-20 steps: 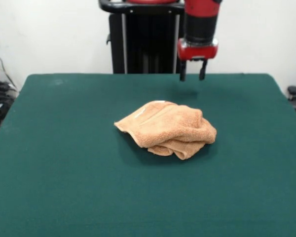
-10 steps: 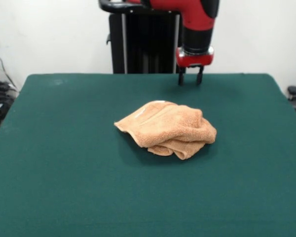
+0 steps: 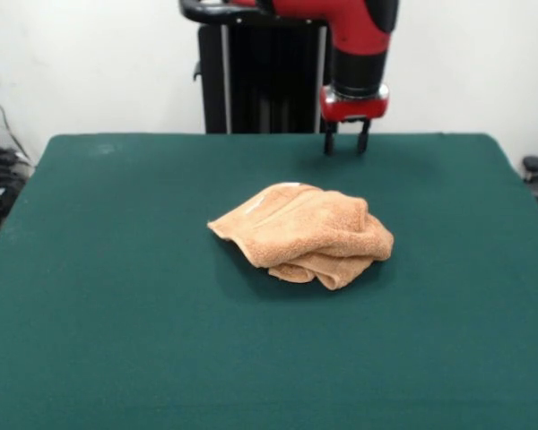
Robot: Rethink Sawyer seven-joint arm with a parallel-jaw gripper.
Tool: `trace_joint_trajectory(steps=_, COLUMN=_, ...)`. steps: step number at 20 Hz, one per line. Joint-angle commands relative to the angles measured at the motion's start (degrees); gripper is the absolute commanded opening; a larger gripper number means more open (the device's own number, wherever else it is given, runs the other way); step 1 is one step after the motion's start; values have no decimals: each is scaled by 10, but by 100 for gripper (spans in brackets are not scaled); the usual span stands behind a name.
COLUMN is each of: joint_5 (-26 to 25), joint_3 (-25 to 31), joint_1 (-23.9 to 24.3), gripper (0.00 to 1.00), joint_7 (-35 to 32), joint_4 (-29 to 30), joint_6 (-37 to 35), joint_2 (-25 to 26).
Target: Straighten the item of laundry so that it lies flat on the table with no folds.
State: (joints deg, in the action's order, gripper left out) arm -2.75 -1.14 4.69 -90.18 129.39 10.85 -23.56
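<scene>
1. The towel is being shown bunched in a heap at about the centre of the frame, lying on the green table, with bare cloth visible on every side of it.

2. Several layers are being seen stacked: a broad upper flap is draped over the top, and rolled folds are tucked beneath it at the lower right of the heap. A paler strip near the upper left of the heap is possibly a woven band, though this cannot be confirmed from this angle.

3. The end effector is being held in the upper middle of the frame, above and behind the towel, well apart from it. Its two dark fingers are being kept spread with a clear gap between them, and nothing is being gripped.

4. No part of the straightening is judged to be done: no edge is being laid flat, and no corner is being pulled out.

5. All of the work is judged to be left: a corner or free edge is to be taken, the layers are to be drawn apart, and the cloth is to be spread until no fold is left.
</scene>
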Motion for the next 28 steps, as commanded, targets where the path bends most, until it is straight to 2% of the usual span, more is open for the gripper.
trace_joint_trajectory(steps=1, joint_5=44, joint_3=39, joint_1=-29, gripper=100, joint_7=-143, joint_4=-47, joint_6=20, joint_2=43)
trace_joint_trajectory(steps=9, joint_5=76, joint_3=48, joint_1=-53, gripper=100, joint_7=-157, joint_4=-18, joint_6=-38, joint_2=-30)
trace_joint_trajectory(steps=17, joint_5=90, joint_3=54, joint_1=-61, gripper=100, joint_7=-170, joint_4=8, joint_6=-21, joint_2=-54)
trace_joint_trajectory(steps=28, joint_5=78, joint_3=70, joint_1=-67, gripper=100, joint_7=-223, joint_4=59, joint_6=90, joint_2=-19)
